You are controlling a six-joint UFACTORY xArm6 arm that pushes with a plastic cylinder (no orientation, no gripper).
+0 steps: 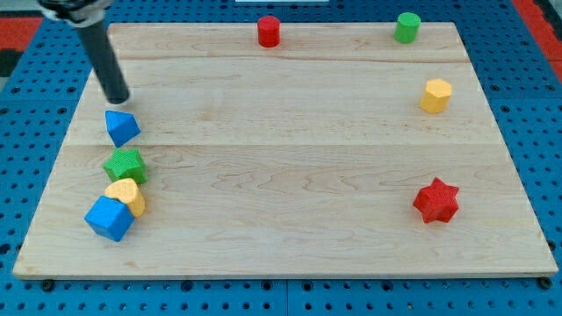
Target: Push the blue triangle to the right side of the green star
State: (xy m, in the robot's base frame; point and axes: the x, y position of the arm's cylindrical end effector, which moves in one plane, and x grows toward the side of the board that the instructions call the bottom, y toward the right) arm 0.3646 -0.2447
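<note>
The blue triangle (122, 127) lies near the board's left edge. The green star (126, 165) sits just below it, nearly touching. My tip (117, 98) is just above the blue triangle, a little to its upper left, close to it but apart. The dark rod rises from the tip toward the view's top left corner.
A yellow heart-shaped block (127, 194) and a blue cube (109, 218) crowd below the green star. A red cylinder (269, 31) and a green cylinder (407, 27) stand at the top edge. A yellow hexagon (435, 95) and a red star (436, 200) are at the right.
</note>
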